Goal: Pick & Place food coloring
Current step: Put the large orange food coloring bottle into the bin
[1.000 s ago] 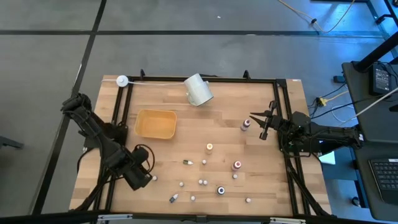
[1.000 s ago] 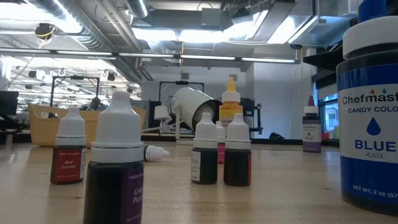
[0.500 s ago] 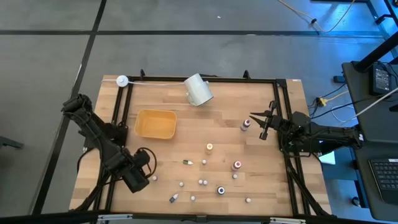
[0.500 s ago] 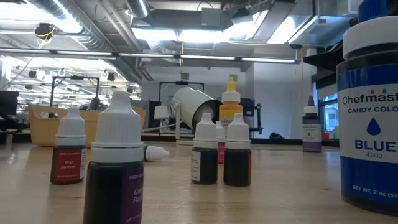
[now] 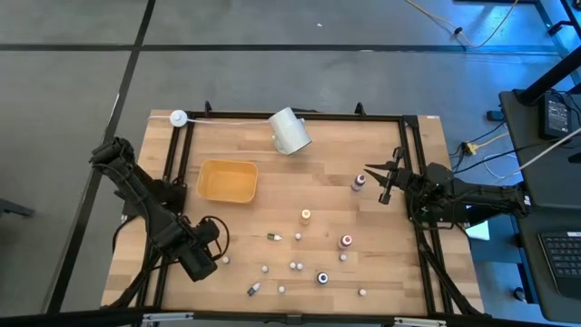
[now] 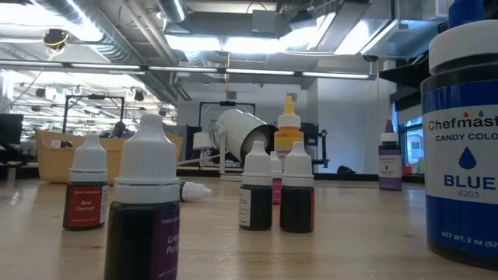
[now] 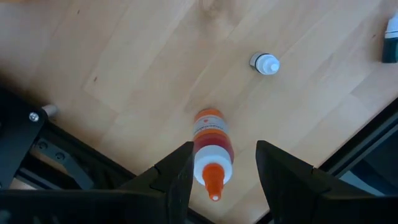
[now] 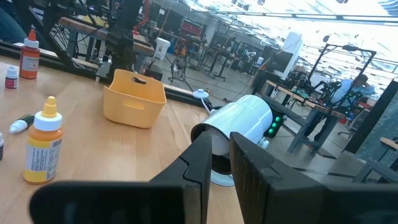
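Observation:
Small food coloring bottles stand and lie scattered over the near half of the wooden table (image 5: pixel 390 272). One orange-capped bottle (image 7: pixel 212 146) stands upright on its base near the table's near left corner, and is hidden under my left gripper in the high view (image 5: pixel 222 260). My left gripper (image 7: pixel 224 149) (image 5: pixel 211 254) points straight down over it, open, with one finger on each side of the bottle. My right gripper (image 5: pixel 386 182) (image 8: pixel 221 155) waits level at the right edge, slightly open and holding nothing, beside a purple-capped bottle (image 5: pixel 359 182).
A yellow tray (image 5: pixel 227 180) sits left of centre and a white cup (image 5: pixel 290 132) lies on its side at the far edge. More bottles stand mid-table (image 5: pixel 306 215) (image 5: pixel 346 241) (image 5: pixel 322 277); two lie flat (image 5: pixel 272 237) (image 5: pixel 254 289). The black frame rail (image 7: pixel 74 168) runs close by the left gripper.
My left gripper has rolled a little about its downward-pointing axis while staying over the orange-capped bottle. The bottle has kept its place.

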Motion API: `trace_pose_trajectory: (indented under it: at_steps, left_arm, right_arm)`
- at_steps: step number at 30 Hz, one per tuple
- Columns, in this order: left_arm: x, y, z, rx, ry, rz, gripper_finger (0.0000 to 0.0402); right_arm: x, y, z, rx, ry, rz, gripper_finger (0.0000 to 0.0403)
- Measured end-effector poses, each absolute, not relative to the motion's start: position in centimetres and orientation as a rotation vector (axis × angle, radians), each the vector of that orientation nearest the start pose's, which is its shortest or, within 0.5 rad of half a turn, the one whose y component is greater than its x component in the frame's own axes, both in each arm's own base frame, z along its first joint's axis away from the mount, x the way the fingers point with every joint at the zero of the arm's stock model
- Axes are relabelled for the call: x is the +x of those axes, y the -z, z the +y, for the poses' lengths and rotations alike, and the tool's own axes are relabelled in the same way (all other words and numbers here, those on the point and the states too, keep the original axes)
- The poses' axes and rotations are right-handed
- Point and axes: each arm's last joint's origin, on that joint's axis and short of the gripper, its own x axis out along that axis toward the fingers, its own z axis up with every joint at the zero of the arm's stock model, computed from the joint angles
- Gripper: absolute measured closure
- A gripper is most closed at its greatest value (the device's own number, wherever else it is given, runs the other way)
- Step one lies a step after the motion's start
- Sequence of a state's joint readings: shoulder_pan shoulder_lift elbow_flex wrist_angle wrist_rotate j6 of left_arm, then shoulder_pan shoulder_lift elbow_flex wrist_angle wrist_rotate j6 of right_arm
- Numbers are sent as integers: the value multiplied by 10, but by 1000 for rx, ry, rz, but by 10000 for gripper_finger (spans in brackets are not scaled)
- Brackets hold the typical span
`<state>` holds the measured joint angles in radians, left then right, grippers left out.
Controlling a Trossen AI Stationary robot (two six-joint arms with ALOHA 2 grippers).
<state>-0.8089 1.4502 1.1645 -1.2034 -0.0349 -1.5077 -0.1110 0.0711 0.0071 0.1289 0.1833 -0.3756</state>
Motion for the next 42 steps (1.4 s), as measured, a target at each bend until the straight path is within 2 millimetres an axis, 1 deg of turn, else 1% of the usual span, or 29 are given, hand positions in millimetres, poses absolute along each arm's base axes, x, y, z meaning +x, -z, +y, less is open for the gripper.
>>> trace_pose_trajectory:
  at_steps: [9, 13, 24, 32, 42]
  left_arm:
    - [172, -258, -179, -631, -532, 1426, 176]
    - [172, -258, -179, -633, -530, 1426, 162]
    - [174, -258, -181, -650, -512, 1398, 163]
    - [176, -258, -180, -638, -535, 1337, 164]
    - [176, -258, -180, -659, -553, 1334, 164]
  right_arm:
    - [100, -173, -16, -370, 303, -9, 341]
    - [100, -173, -16, -370, 303, -9, 341]
    - [100, -173, -16, -370, 303, -9, 341]
    - [100, -173, -16, -370, 303, -9, 341]
    - [100, -173, -16, -364, 302, -10, 341]
